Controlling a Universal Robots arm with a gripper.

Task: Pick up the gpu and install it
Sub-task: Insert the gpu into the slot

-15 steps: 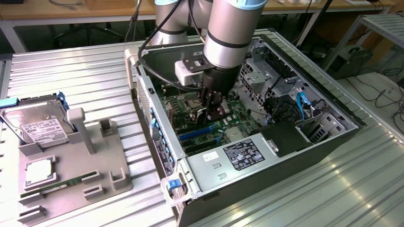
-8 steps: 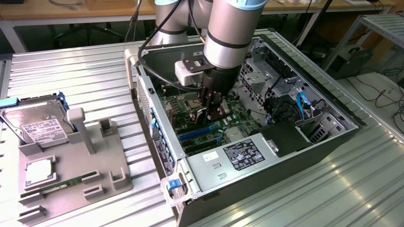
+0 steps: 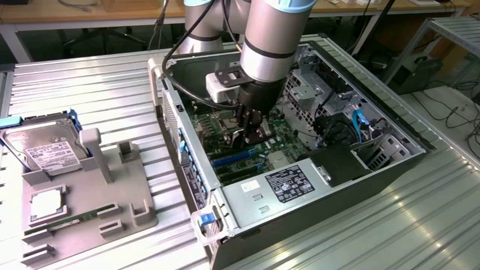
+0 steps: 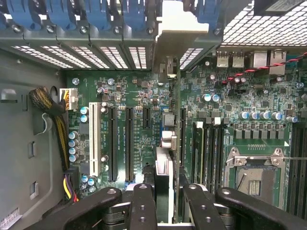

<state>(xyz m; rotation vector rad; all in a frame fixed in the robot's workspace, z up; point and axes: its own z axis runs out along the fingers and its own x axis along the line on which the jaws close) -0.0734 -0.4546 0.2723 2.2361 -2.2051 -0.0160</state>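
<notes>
— Where is your pincer?

— My pincer (image 3: pixel 251 132) is down inside the open computer case (image 3: pixel 390 163), just above the green motherboard (image 4: pixel 124 86).

— Is it holding anything?

— Yes, it is pinching the gpu (image 4: pixel 165 158), which stands edge-on between my black fingers (image 4: pixel 143 206).

— And where does the gpu sit?

— Upright over the motherboard, among the expansion slots (image 4: pixel 112 143), its pale bracket (image 4: pixel 175 33) up against the case's rear slot openings.

— What lies outside the case?

— A hard drive (image 3: pixel 45 149) rests in a grey holder (image 3: pixel 82 208) on the ribbed metal surface (image 3: pixel 112 84), at the exterior view's left.
</notes>
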